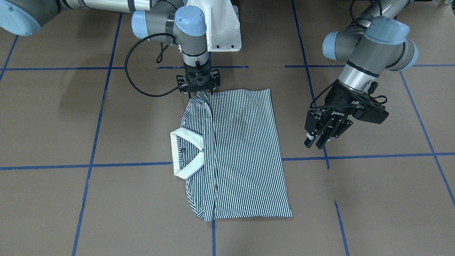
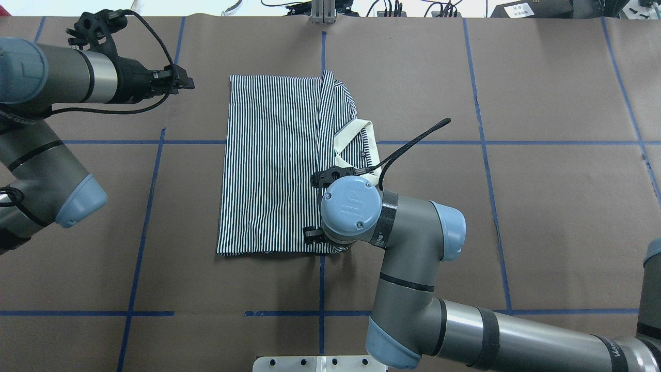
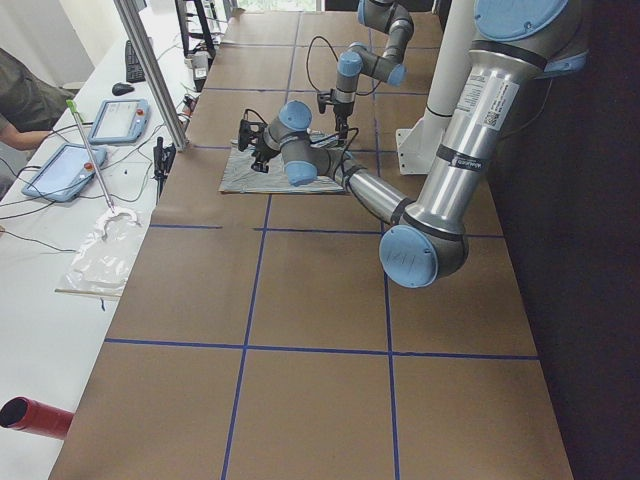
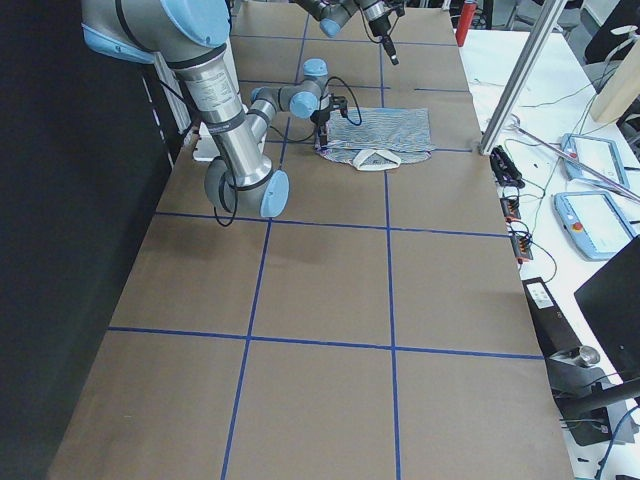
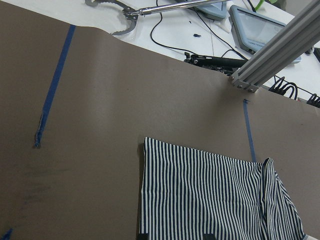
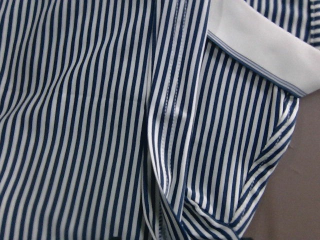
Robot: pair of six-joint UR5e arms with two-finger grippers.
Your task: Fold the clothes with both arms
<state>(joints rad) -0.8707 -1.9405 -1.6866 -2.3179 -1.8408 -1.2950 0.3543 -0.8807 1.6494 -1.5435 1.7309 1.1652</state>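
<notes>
Polo shirt [image 1: 241,153] flat on the desk [image 1: 373,199], narrowed lengthwise, collar end toward the robot's right. Right arm [image 1: 185,32] standing vertically over the robot-side edge; left arm [image 1: 369,46] out past the hem, well apart from the cloth. Right end effector [image 1: 201,93] down on the shoulder corner; not yet clamped on fabric. Left end effector [image 1: 316,142] released, carrying nothing. Cream collar [image 1: 186,149] jutting out sideways. Likely trouble: lifting one corner alone, dragging and skewing the layers, or catching only the top layer and undoing the fold.
</notes>
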